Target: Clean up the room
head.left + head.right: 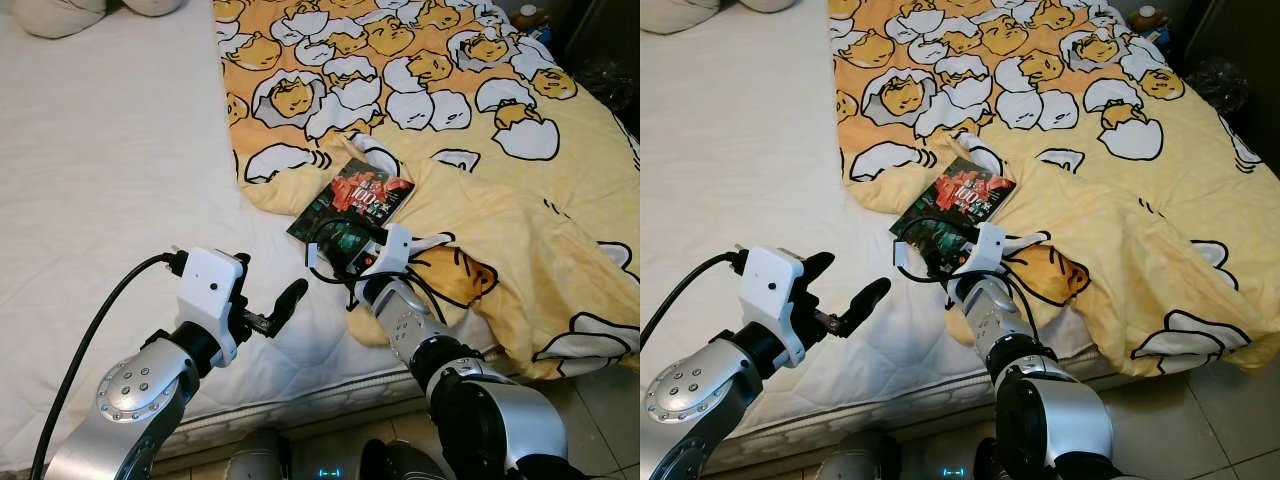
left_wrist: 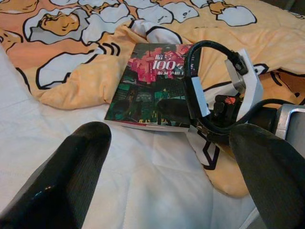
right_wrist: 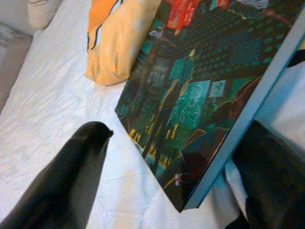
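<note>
My head views are evenly and fairly brightly lit with soft, diffuse light: the white mattress [image 1: 110, 190] at left is pale and nearly washed out, shadows are faint, and only the upper right corner falls dark. Both eye views are sharp across the centre, with no motion blur. In my wrist views my own fingers [image 2: 66, 176] sit large, black and out of focus in the lower corners, while the book [image 2: 150, 88] cover is crisp from the left wrist and softer, slightly grainy, from the right.
</note>
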Robot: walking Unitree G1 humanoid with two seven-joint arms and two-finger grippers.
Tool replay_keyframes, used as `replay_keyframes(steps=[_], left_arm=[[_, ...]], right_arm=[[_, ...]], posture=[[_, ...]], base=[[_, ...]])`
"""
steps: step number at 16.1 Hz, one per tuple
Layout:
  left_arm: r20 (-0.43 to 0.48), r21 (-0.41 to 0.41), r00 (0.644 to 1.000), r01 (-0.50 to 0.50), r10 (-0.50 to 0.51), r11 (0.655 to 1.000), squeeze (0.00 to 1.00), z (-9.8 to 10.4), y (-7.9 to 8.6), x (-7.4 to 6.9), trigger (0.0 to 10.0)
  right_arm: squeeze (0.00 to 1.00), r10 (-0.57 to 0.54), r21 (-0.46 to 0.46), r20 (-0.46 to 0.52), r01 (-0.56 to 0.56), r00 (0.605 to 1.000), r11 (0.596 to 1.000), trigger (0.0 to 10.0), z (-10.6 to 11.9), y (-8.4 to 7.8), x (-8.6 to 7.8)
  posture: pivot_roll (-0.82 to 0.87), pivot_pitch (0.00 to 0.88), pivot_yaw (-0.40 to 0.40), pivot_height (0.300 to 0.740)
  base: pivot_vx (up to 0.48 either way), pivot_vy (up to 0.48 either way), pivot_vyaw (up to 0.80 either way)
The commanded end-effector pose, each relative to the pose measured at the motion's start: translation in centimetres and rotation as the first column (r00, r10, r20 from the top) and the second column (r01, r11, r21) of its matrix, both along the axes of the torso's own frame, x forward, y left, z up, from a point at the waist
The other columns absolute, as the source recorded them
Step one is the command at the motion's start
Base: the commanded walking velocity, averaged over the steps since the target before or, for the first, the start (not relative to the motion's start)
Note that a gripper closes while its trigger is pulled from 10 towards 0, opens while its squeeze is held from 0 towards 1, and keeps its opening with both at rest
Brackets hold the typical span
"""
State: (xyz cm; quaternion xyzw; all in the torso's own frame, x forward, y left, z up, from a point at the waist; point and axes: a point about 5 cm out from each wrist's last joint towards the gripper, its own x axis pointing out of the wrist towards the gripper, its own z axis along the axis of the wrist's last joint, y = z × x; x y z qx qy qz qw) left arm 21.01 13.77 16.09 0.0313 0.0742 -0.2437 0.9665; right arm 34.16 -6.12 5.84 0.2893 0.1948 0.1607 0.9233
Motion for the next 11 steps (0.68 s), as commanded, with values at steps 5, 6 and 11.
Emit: replay_keyframes(steps=[5, 6, 11], left_arm=[[-0.003, 0.009, 1.000, 0.014, -0.014, 1.000, 0.00, -0.16, -0.20, 0.06, 10.0], [-0.003, 0.008, 1.000, 0.016, -0.016, 1.000, 0.00, -0.16, -0.25, 0.12, 10.0], [-0.012, 0.005, 1.000, 0.028, -0.028, 1.000, 0.00, -0.40, -0.43, 0.29, 10.0]], right_arm=[[0.00, -0.016, 0.007, -0.032, 0.017, 0.999, 1.000, 0.0, -0.22, 0.88, -0.27], [0.00, -0.023, 0.008, -0.032, 0.023, 0.999, 1.000, 0.0, -0.14, 0.90, -0.21], [0.00, -0.059, 0.026, -0.018, 0.060, 0.998, 0.998, 0.0, 0.38, 0.70, 0.20]], posture=[[0.29, 0.160, 0.031, 0.723], [0.29, 0.158, 0.031, 0.723], [0.28, 0.158, 0.033, 0.723]], base=[[0.000, 0.000, 0.00], [0.000, 0.000, 0.00], [0.000, 0.000, 0.00]])
